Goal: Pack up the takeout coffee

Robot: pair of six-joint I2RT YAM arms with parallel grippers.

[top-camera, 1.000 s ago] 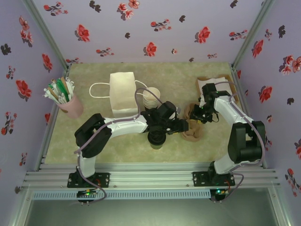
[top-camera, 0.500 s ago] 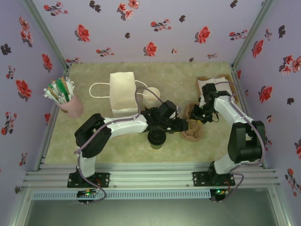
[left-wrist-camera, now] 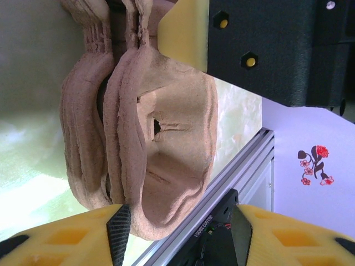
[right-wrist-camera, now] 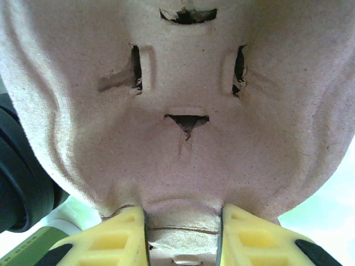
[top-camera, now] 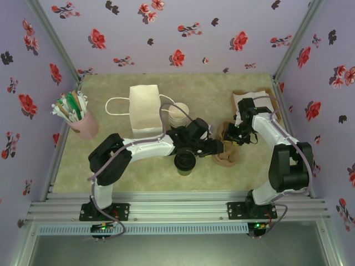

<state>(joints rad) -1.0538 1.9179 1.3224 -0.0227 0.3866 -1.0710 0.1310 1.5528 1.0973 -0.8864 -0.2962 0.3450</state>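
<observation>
brown pulp cup carrier (right-wrist-camera: 183, 72) close up, slits torn at edges. right gripper (right-wrist-camera: 183, 235) pinches its lower rim between yellow fingers (right-wrist-camera: 111, 241).

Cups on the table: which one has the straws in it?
The pink cup at the left edge. The stacked cream cups and the dark cup hold none.

Lilac flowered walls (top-camera: 222, 16), beige mottled tabletop (top-camera: 211, 88).
</observation>
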